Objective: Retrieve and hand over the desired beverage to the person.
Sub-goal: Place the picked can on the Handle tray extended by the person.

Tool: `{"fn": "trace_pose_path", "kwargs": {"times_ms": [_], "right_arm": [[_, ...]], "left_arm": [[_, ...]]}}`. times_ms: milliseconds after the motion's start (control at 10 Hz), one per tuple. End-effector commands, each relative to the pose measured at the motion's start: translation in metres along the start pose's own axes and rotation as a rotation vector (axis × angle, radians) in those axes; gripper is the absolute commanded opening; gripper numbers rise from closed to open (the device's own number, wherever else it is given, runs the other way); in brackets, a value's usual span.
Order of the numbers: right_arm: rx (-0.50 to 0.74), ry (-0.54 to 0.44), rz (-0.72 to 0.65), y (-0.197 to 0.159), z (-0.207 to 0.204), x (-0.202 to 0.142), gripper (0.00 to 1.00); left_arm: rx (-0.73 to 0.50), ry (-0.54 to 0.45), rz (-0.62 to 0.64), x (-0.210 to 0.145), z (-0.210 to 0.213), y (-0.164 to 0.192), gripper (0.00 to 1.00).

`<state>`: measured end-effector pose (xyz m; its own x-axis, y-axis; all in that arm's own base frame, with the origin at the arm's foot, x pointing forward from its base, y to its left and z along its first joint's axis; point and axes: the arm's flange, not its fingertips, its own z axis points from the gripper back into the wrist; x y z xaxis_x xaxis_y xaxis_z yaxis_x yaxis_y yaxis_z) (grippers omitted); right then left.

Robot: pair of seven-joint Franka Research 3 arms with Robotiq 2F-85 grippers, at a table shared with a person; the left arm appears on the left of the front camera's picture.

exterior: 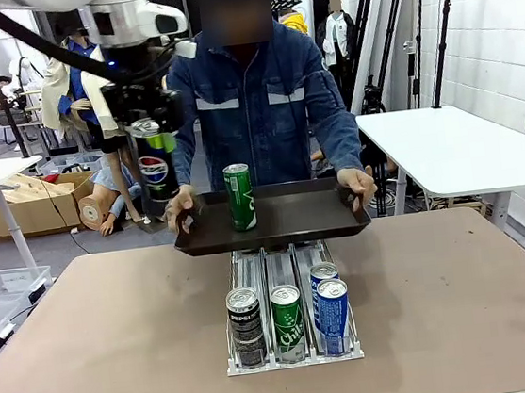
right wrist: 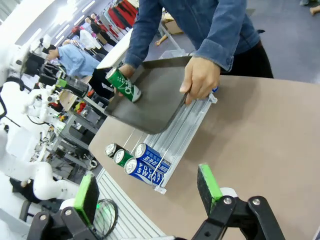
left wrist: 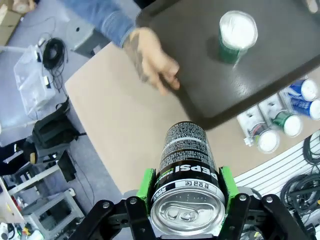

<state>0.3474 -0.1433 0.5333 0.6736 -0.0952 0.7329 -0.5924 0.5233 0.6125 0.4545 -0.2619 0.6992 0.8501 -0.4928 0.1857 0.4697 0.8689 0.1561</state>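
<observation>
The left tool [exterior: 149,133] gripped a Pepsi can [left wrist: 187,170] above the worktop's [exterior: 116,327] far-left edge, beside the person's [exterior: 266,101] tray [exterior: 293,217]. The right tool [right wrist: 150,192] stood released.

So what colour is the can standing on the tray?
Green can with white lettering, clearest in the right wrist view.

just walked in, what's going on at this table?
The left pincer is shut on a black Pepsi can, held in the air beside the dark tray. The person holds that tray with both hands over the table's far side; a green can stands upright on it. Below the tray, a can rack holds a black Pepsi can, a green can and two blue cans at its front. The right pincer is open and empty above the table.
</observation>
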Motion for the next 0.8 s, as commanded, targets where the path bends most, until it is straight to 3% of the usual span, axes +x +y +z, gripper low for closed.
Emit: {"fn": "trace_pose_path", "kwargs": {"times_ms": [0, 700], "right_arm": [[0.019, -0.018, 0.007, 0.0, -0.001, 0.002, 1.0], [0.019, -0.018, 0.007, 0.0, -0.001, 0.002, 1.0]], "left_arm": [[-0.013, 0.011, -0.032, 0.033, 0.016, -0.021, 0.0], [-0.088, -0.07, -0.164, 0.076, 0.042, -0.11, 0.0]]}}
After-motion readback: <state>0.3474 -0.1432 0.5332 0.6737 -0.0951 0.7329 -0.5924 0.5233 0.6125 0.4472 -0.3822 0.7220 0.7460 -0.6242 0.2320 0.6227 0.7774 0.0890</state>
